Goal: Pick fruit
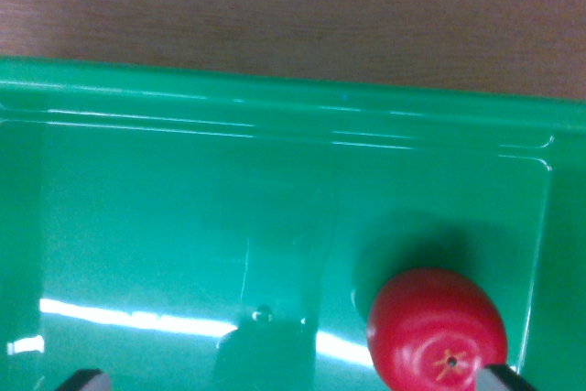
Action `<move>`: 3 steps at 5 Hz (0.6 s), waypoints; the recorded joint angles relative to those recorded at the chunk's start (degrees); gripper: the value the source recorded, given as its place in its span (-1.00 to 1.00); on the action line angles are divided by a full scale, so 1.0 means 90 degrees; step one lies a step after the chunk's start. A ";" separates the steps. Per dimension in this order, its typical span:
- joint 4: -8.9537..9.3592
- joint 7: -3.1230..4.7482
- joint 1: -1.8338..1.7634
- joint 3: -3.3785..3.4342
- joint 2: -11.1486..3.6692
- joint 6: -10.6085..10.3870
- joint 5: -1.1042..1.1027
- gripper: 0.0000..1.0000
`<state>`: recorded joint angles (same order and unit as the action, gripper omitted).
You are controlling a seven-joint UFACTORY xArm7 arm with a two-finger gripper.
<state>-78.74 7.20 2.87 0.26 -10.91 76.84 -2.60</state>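
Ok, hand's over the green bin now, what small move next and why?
Probably shift toward the wrist view's right. The red fruit sits off-centre in the green bin, well below the right fingertip, while the hand is open and centred over bare floor.

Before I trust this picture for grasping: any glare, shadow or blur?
Wrist view: soft overall; white glare streaks the green bin floor lower left; a dark shadow sits above the red fruit; the gripper fingertips are cut off at the bottom edge.

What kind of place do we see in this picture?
Probably a tabletop test bench: a glossy green plastic bin holds one red round fruit and sits on a brown wooden surface.
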 joint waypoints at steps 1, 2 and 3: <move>0.0000 0.0000 0.0000 0.0000 0.0000 0.0000 0.0000 -1.00; 0.0226 0.0095 0.0077 -0.0066 -0.0162 -0.0307 -0.0029 -1.00; 0.0226 0.0095 0.0077 -0.0066 -0.0162 -0.0307 -0.0029 -1.00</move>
<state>-76.71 8.06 3.57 -0.34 -12.37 74.08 -2.86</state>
